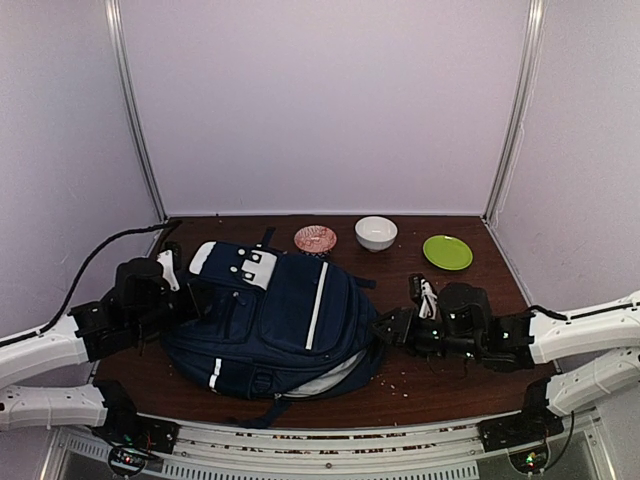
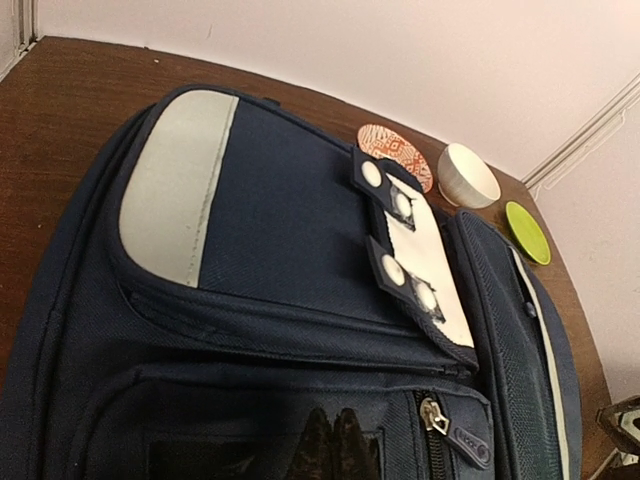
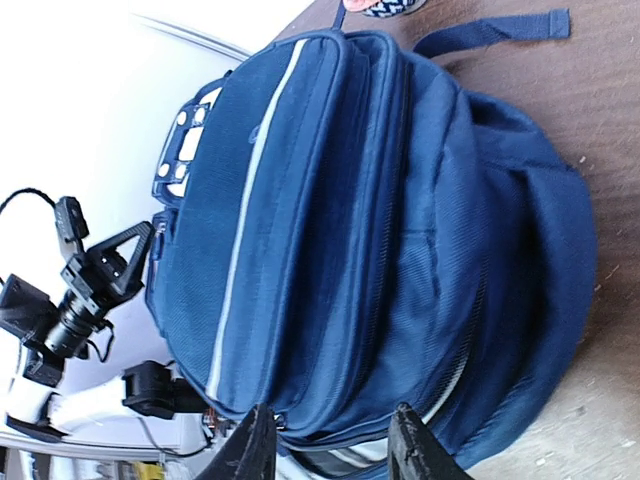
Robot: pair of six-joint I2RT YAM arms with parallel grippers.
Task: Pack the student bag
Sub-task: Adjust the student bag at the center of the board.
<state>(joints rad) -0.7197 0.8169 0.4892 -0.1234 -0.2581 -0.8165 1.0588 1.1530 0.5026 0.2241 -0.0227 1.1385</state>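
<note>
The left fingers [image 2: 318, 452] are pressed together, their dark tips against the front pocket panel of the student bag [image 1: 280, 320], just beside a zip pull [image 2: 432, 415]. Whether they pinch any fabric cannot be told. The right fingers [image 3: 252, 450] stand apart, one on each side of the bag's near right edge, where blue fabric and a strip of pale lining show in the gap between them.

The bag lies flat with its front up on the brown table [image 1: 450, 380], left of centre, between the two arms. Its white buckle patch points toward the back wall.

Along the far edge of the table behind it sit a pink patterned dish [image 1: 315, 239], a white bowl [image 1: 376, 233] and a green plate [image 1: 447, 252], all apart from the bag.
</note>
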